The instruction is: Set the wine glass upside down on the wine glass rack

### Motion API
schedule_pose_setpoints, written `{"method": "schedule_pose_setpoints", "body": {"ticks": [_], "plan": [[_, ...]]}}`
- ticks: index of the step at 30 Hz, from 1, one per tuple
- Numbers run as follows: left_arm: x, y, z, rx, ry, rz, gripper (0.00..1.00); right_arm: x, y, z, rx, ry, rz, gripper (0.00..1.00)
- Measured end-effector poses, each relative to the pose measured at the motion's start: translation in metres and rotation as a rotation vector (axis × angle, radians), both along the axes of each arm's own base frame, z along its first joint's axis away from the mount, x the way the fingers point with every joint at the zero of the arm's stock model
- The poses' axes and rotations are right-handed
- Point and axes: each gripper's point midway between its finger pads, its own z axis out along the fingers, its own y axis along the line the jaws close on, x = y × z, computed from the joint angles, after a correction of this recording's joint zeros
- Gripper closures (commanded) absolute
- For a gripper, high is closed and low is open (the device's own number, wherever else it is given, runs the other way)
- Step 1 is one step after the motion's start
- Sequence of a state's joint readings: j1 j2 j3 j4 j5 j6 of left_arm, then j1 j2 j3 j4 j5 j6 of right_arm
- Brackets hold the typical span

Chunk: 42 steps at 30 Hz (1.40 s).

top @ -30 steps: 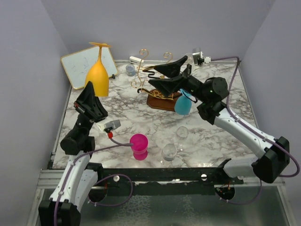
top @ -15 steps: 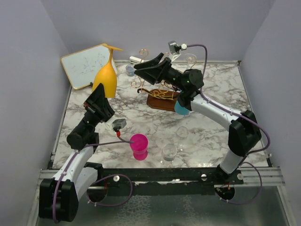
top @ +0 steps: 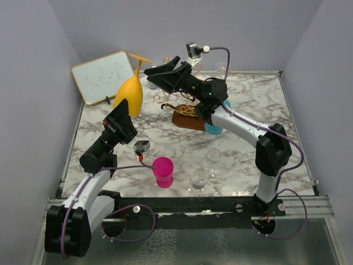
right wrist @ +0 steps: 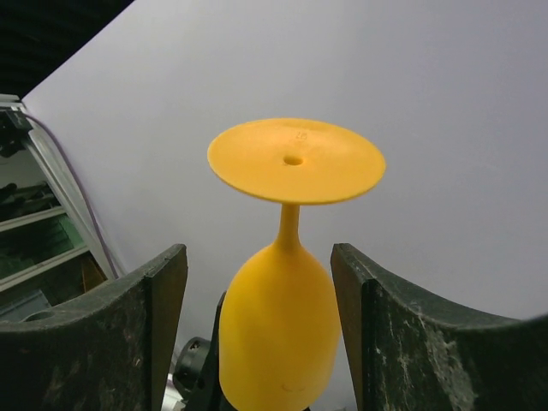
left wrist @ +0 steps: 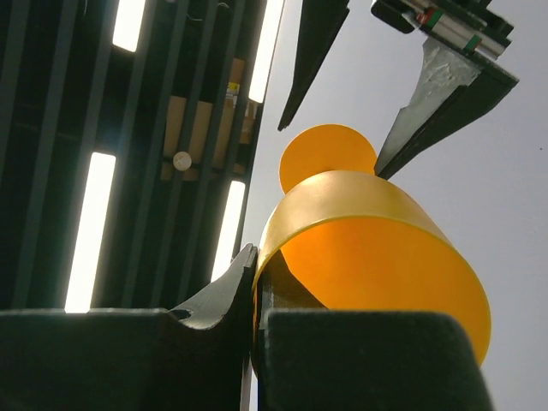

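An orange wine glass (top: 130,93) is held upside down, foot up and tilted, above the table's back left. My left gripper (top: 126,114) is shut on its rim, which is pinched between the fingers in the left wrist view (left wrist: 255,287); the bowl (left wrist: 377,257) takes up the middle and lower right of that view. My right gripper (top: 152,77) is open and points at the glass from the right, at stem height. In the right wrist view the glass (right wrist: 278,330) stands between and beyond the open fingers (right wrist: 158,325). The wine glass rack (top: 165,97), gold wire on a brown base (top: 185,118), is partly hidden by the right arm.
A blue glass (top: 213,128) lies by the rack's base under the right arm. A pink cup (top: 162,171) and two clear glasses (top: 198,178) (top: 213,155) stand near the front. A whiteboard (top: 102,74) leans at the back left.
My left arm has moved the orange glass rightward and tilted it. My right arm has swung left across the rack toward the glass, jaws staying open.
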<state>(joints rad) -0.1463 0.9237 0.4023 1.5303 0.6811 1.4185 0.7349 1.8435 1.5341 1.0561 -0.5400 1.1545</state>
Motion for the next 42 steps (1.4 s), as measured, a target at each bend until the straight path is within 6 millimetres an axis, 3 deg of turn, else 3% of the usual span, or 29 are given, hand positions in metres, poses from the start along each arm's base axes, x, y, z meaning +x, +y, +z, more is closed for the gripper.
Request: {"method": "schedule_pose_setpoints", "body": {"ticks": [6,10,14,18,23,26,29,36,39,42], "plan": [[0.003,-0.003,-0.004,0.022,-0.001,0.001,1.0,0.004,0.015,-0.001,0.013,0.002,0.015,0.34],[0.003,-0.008,-0.006,0.038,-0.005,-0.006,1.0,0.002,0.028,-0.01,0.0,0.026,0.024,0.39],[0.003,-0.009,-0.003,0.044,-0.017,-0.005,1.0,-0.001,0.034,-0.008,0.007,0.018,0.02,0.56],[0.001,-0.009,0.001,0.049,-0.041,0.004,1.0,-0.003,0.033,0.005,0.032,-0.007,0.009,0.84],[0.0,-0.01,0.003,0.054,-0.056,0.011,1.0,-0.001,0.033,0.008,0.051,-0.002,-0.005,0.88],[0.001,-0.009,0.003,0.055,-0.058,0.015,1.0,0.001,0.034,0.009,0.056,-0.005,-0.007,0.98],[0.001,-0.009,0.003,0.056,-0.057,0.016,1.0,0.001,0.035,0.01,0.057,-0.005,-0.007,0.99],[0.002,-0.01,0.002,0.056,-0.055,0.013,0.52,0.008,0.037,0.0,0.021,-0.004,-0.086,0.99],[0.002,-0.01,0.002,0.06,-0.062,0.024,0.43,0.011,0.035,-0.004,-0.044,-0.026,-0.173,0.99],[0.002,-0.01,0.003,0.067,-0.075,0.036,0.36,0.01,0.018,0.011,-0.085,-0.095,-0.297,0.99]]}}
